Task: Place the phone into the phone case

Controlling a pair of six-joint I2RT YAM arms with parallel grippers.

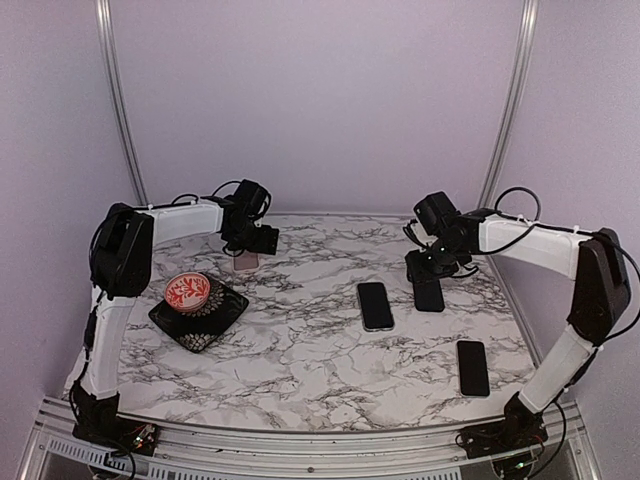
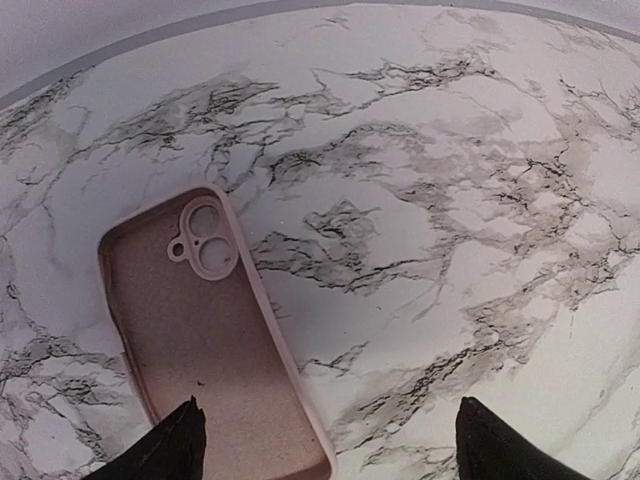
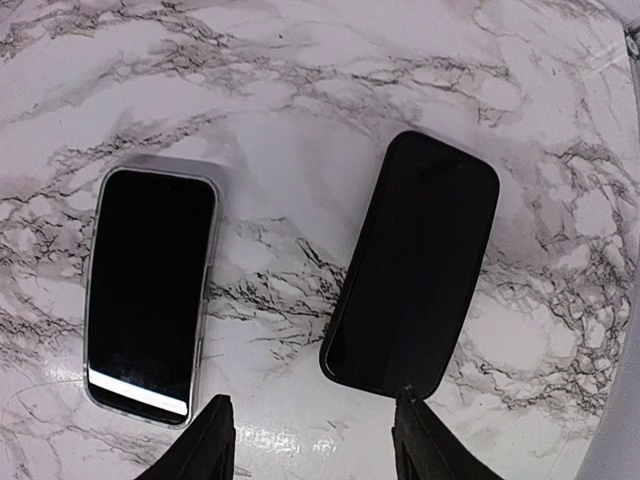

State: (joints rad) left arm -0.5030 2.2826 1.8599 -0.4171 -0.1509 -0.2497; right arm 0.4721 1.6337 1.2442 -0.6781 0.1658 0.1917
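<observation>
Nothing grasped on the marble table [image 1: 300, 350].
The left gripper [image 2: 330, 405] gapes over the pink phone case [image 2: 200, 330] by the far edge; the right gripper [image 3: 312, 400], half-spread and empty, hovers at a black phone [image 3: 415, 265].

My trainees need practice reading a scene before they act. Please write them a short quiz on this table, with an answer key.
1. True or false: the pink phone case lies with its hollow side up, empty.
2. What does the red bowl sit on?
A. bare marble
B. a black square plate
C. a phone
3. Fill the gap: the ___ gripper hangs over the pink phone case.

Key:
1. True. The camera cutout and bare inner face show in the left wrist view.
2. B
3. Left. The left gripper has its fingers spread, one over the case's near end and the other over bare marble.
</observation>
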